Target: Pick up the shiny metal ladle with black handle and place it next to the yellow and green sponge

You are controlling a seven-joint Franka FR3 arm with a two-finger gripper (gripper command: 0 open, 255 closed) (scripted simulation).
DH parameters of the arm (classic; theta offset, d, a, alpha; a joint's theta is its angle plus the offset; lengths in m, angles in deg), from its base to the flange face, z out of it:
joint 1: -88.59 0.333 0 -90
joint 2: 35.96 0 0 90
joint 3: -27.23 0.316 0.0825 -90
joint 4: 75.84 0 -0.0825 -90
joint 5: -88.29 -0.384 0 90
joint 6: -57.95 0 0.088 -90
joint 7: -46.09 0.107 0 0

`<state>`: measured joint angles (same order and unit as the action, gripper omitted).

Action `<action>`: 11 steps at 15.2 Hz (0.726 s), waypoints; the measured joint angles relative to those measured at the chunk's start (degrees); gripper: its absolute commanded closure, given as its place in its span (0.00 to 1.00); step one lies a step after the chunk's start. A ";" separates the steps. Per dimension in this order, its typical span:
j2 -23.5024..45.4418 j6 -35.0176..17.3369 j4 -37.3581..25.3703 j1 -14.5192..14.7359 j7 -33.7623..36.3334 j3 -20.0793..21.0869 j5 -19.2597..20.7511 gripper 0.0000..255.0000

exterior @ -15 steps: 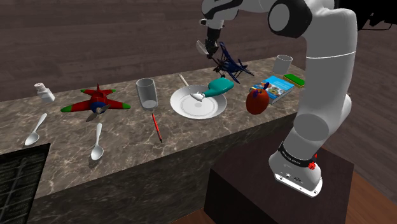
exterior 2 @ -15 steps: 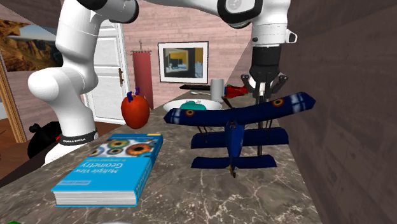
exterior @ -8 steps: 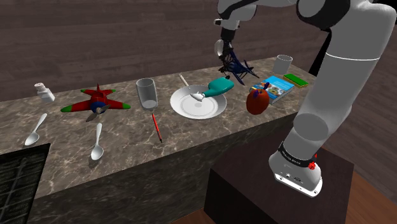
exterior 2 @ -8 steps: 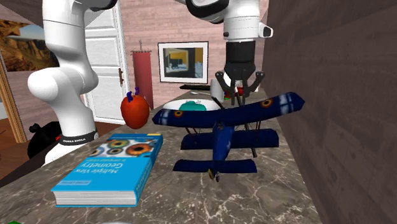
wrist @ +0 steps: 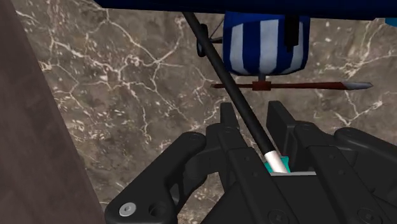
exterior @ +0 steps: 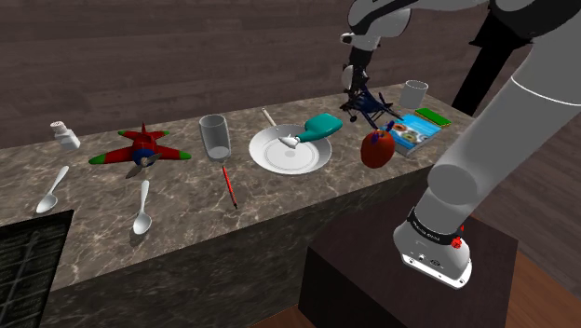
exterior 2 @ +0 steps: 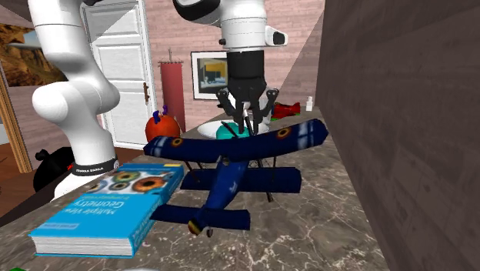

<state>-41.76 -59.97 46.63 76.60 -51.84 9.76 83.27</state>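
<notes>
In the gripper (wrist: 252,111), slim black-handled ladle (wrist: 223,76)

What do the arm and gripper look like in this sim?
White arm with rounded links and dark joints. A black band with white lettering rings the base, with a small red knob beside it. The gripper is all black, with two blocky fingers.

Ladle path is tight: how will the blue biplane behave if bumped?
Probably light: the blue biplane is thin wings on slim struts. Sitting tilted, it still slides along the counter when pushed. Its struts could snag the ladle in the claw.
</notes>
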 measured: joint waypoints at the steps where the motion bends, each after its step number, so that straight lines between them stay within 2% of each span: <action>1: -1.72 -0.10 1.49 -0.55 -0.55 -0.44 0.70 1.00; 11: -17.53 1.72 15.82 -7.15 -6.46 -4.60 7.79 1.00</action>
<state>-59.29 -58.25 62.44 69.45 -58.31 5.16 91.06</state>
